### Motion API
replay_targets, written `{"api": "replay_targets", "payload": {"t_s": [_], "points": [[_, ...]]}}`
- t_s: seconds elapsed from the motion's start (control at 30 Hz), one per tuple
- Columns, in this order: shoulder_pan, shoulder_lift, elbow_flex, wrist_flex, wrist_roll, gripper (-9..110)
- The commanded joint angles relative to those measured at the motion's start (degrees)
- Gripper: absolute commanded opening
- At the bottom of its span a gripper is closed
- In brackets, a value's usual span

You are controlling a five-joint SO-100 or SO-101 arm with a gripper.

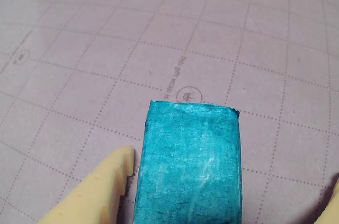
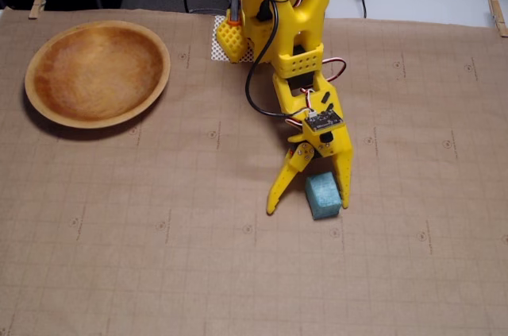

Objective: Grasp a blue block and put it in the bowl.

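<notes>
- While my gripper (image 2: 308, 202) is down at the paper, its two yellow fingers are spread wide with the blue block (image 2: 323, 195) between them, clamped on nothing.
- In the fixed view the block lies on the gridded brown paper (image 2: 238, 272), close against the right-hand finger (image 2: 344, 181), with a gap to the left-hand one.
- In the wrist view the block (image 1: 190, 163) fills the lower centre.
- The bowl (image 2: 97, 73) sits well apart at the upper left, empty.
</notes>
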Motion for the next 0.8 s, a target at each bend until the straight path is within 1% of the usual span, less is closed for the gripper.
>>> {"api": "replay_targets", "payload": {"t_s": [0.0,0.3,0.37,0.6,0.77], "points": [[-0.26,0.7,-1.14,-1.41,0.62,49],[0.0,-0.53,-1.49,-1.32,0.7,49],[0.0,-0.53,-1.49,-1.32,0.7,47],[0.0,-0.18,-1.14,-1.32,0.7,29],[0.0,-0.18,-1.14,-1.32,0.7,18]]}}
